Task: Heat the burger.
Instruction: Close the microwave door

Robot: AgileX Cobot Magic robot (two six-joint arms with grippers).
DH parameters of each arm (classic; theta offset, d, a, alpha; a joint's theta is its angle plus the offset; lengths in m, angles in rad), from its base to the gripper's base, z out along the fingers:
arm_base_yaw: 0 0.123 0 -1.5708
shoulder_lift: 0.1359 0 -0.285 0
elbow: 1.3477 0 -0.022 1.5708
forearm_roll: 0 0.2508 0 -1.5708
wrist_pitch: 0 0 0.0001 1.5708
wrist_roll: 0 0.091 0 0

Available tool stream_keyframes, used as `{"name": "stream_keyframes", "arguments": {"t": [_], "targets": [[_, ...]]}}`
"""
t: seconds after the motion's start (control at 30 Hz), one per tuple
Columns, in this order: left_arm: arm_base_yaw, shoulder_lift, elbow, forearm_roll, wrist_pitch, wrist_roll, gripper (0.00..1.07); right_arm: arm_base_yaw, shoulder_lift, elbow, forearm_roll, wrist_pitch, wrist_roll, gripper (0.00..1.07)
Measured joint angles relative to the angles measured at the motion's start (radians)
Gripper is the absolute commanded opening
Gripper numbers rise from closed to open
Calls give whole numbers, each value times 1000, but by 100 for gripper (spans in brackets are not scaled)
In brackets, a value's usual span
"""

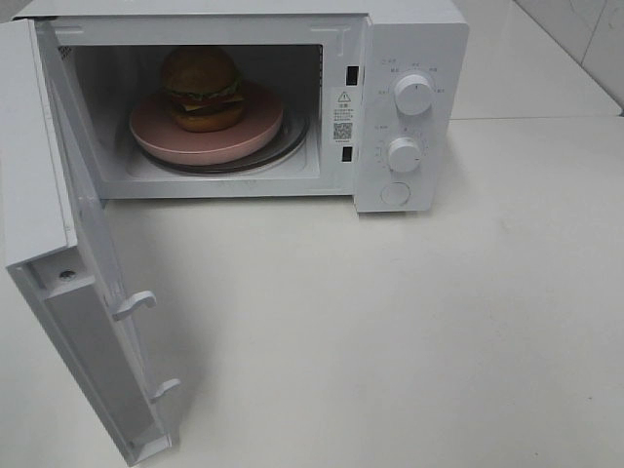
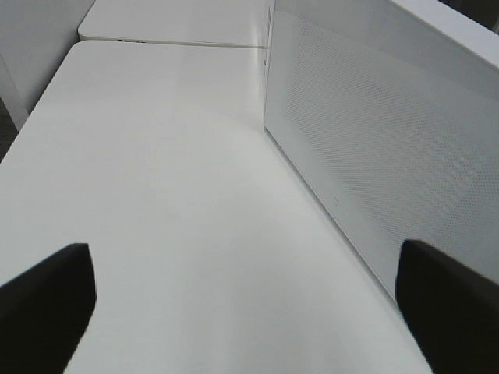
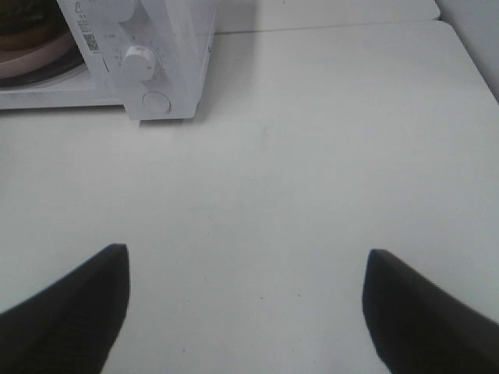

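The burger point(image 1: 203, 88), brown bun over patty, lettuce and cheese, sits on a pink plate point(image 1: 156, 136) inside the white microwave point(image 1: 409, 39), whose door point(image 1: 68, 283) stands swung wide open on the left. Neither arm shows in the exterior high view. In the left wrist view my left gripper point(image 2: 245, 308) is open over bare table, its dark fingers point(image 2: 47, 300) spread beside the open door's perforated panel point(image 2: 374, 164). My right gripper point(image 3: 243, 312) is open too, nothing between its fingers point(image 3: 74, 312), back from the microwave's front, where the burger point(image 3: 27, 19) and plate point(image 3: 31, 56) peek in.
Two round knobs point(image 1: 413, 96) point(image 1: 404, 154) and a round button point(image 1: 395, 193) sit on the microwave's right control panel. The white table point(image 1: 390, 331) stretches in front and to the right. A seam to a second tabletop point(image 2: 171, 43) lies behind.
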Motion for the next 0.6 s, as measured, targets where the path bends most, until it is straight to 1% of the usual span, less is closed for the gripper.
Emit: {"name": "stream_keyframes", "arguments": {"t": [0.13, 0.6], "targets": [[0, 0, 0, 0, 0, 0, 100, -20, -6, 0, 0, 0, 0, 76], [0, 0, 0, 0, 0, 0, 100, -22, -6, 0, 0, 0, 0, 76]]}}
